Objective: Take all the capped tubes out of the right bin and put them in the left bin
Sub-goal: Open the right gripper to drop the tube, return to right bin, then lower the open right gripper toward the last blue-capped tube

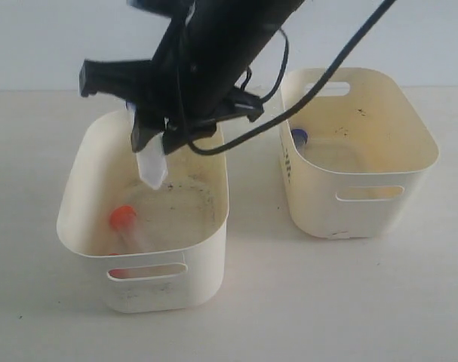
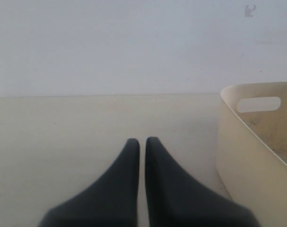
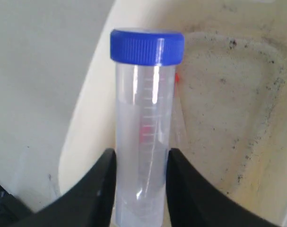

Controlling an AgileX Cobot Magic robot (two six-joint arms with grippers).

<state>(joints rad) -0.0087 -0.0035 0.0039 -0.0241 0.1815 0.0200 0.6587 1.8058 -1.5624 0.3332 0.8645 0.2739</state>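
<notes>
Counter [image 1: 304, 309]: a matte, pale beige surface, even in colour, extending across the full width of the exterior view. Soft, diffuse shadows [image 1: 251, 219] lay on it towards the middle of that view. The same beige surface was recorded in both wrist views.

Wall [image 1: 55, 38]: plain, pale grey-white, standing behind the counter. It met the counter's far edge along a straight, level line. The left wrist view showed the same junction as a faint, slightly blurred seam.

Grey mark [image 2: 249, 10]: one small, irregular mark was noted on the wall in the left wrist view. It was too blurred to identify.
</notes>
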